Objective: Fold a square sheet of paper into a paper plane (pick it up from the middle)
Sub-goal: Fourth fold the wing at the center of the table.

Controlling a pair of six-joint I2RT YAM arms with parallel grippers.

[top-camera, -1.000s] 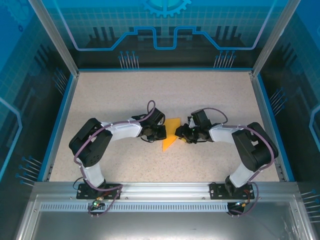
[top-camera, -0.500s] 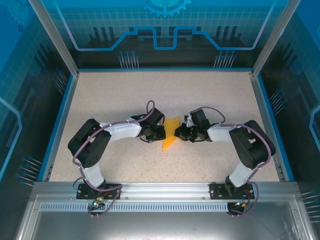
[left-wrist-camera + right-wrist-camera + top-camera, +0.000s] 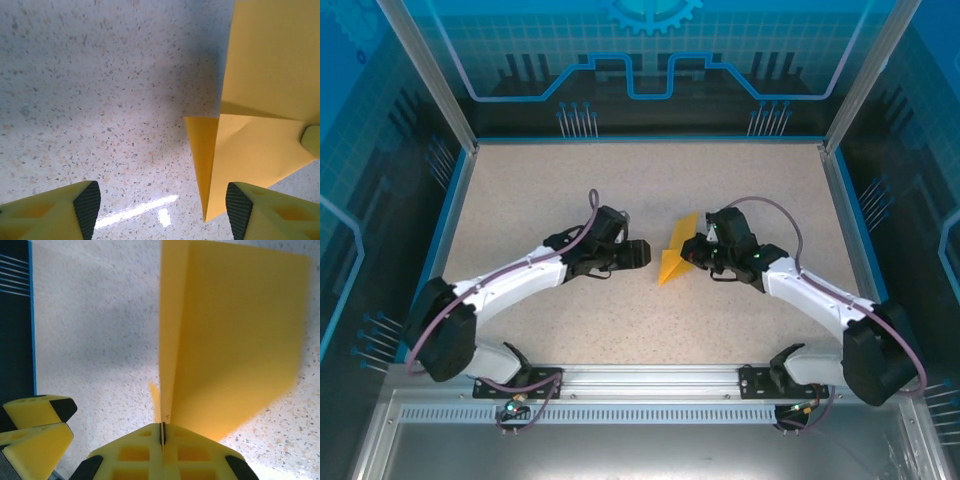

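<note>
Right hand (image 3: 162, 432) is pressed together on the paper (image 3: 677, 262), pinching an edge of the folded layers right at the fingertips, so the sheet sticks out ahead of it on edge rather than lying flat. Paper is mid-table (image 3: 520, 200), between the two hands, already a narrow wedge with its point aimed near-left. The shadow under it in both wrist views suggests most of it is off the surface; can't tell whether the tip touches. Left hand (image 3: 640, 253) is spread wide, just beside the paper on its left. Its fingers (image 3: 87, 210) straddle bare table, with the wedge's point close to the right-side finger; no contact I can confirm. Left wrist view shows a diagonal crease and an overlapping flap, so several folds are in, but it doesn't read as a finished dart yet. My read on the arrangement: one hand clamps so the layers can't spring apart, and the other stands open, level with the sheet, to take a fresh bite or press the next crease. Gripping that close to the edge leaves most of the sheet unsupported, so the risk is it flops or twists once the left hand pushes on it.
</note>
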